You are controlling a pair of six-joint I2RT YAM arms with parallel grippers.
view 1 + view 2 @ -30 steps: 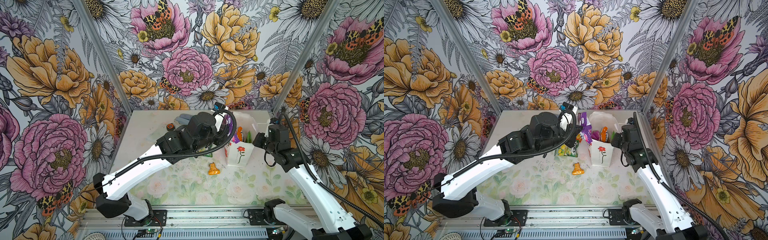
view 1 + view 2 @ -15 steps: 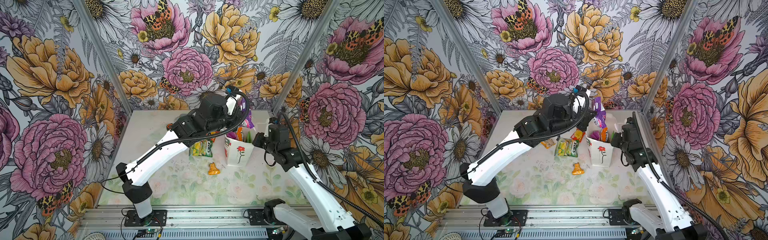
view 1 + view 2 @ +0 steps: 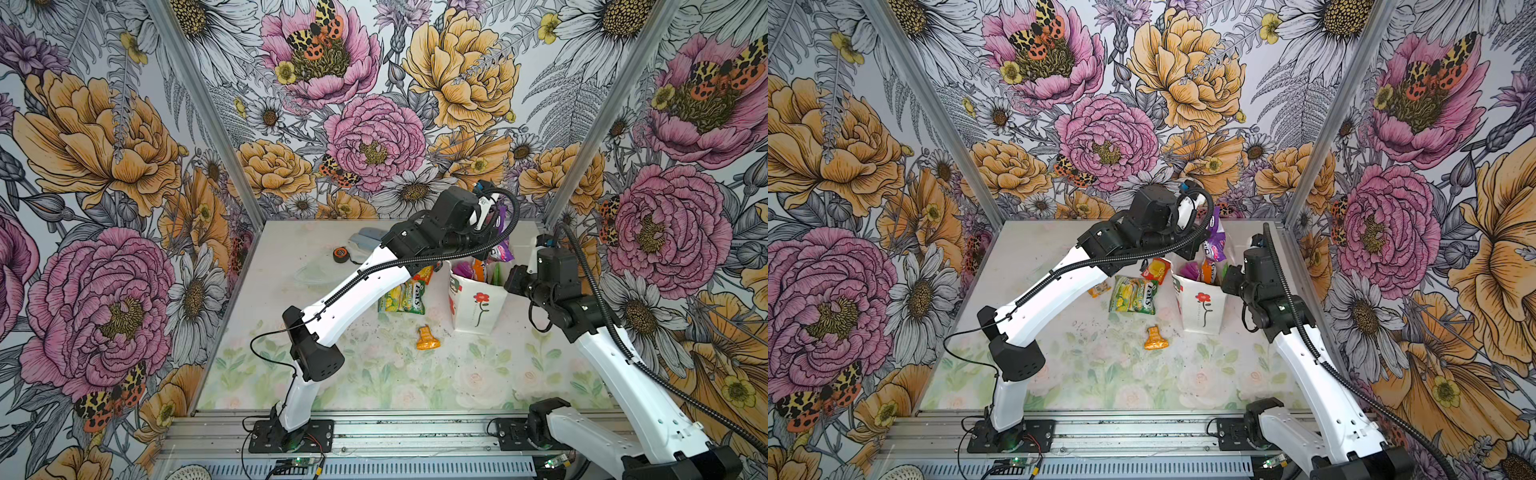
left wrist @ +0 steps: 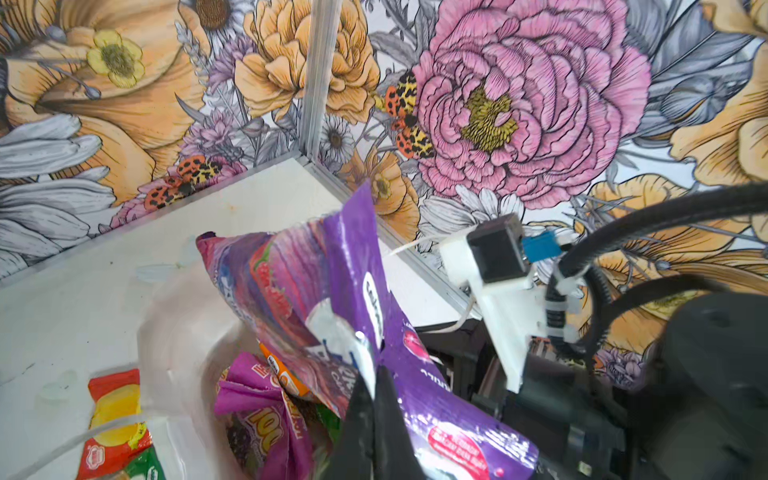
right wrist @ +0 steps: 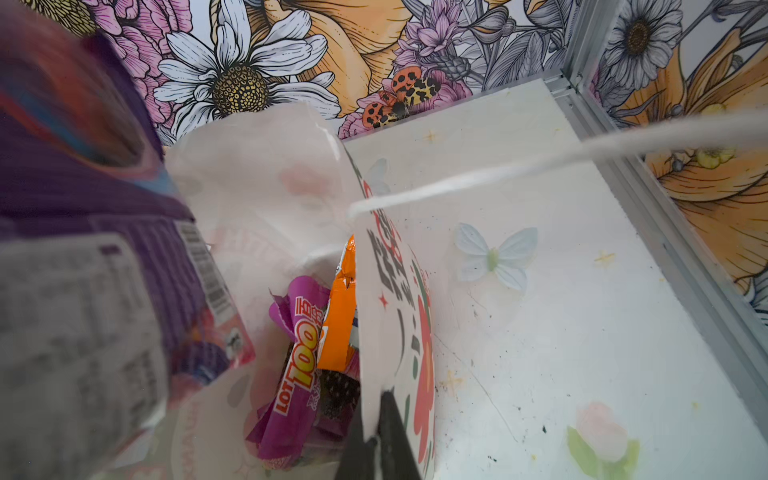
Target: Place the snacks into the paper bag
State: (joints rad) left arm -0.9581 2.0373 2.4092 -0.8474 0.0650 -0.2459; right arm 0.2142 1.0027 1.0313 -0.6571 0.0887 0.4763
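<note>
Since a second ago the left gripper (image 4: 374, 376) has swung right. Clamped on the purple packet (image 4: 291, 282), it now hangs above the mouth of the paper bag (image 3: 478, 309). Right gripper (image 5: 380, 419) pinches the bag's rim, keeping it open. Step in hand: drop-in. Next, likely: lower, then release. Green-yellow packet (image 3: 401, 297) and orange packet (image 3: 427, 338) lie on the table.

On surface (image 3: 374, 382), paper bag (image 3: 478, 307) stands right of centre, packets (image 5: 299, 365) inside. Near its left: chips packet (image 3: 401, 296); front-left: small packet (image 3: 427, 338). Well behind-left: tape measure (image 3: 341, 254), cases (image 3: 365, 237). Over bag mouth: held packet (image 4: 332, 291) in left claw (image 4: 372, 399).
</note>
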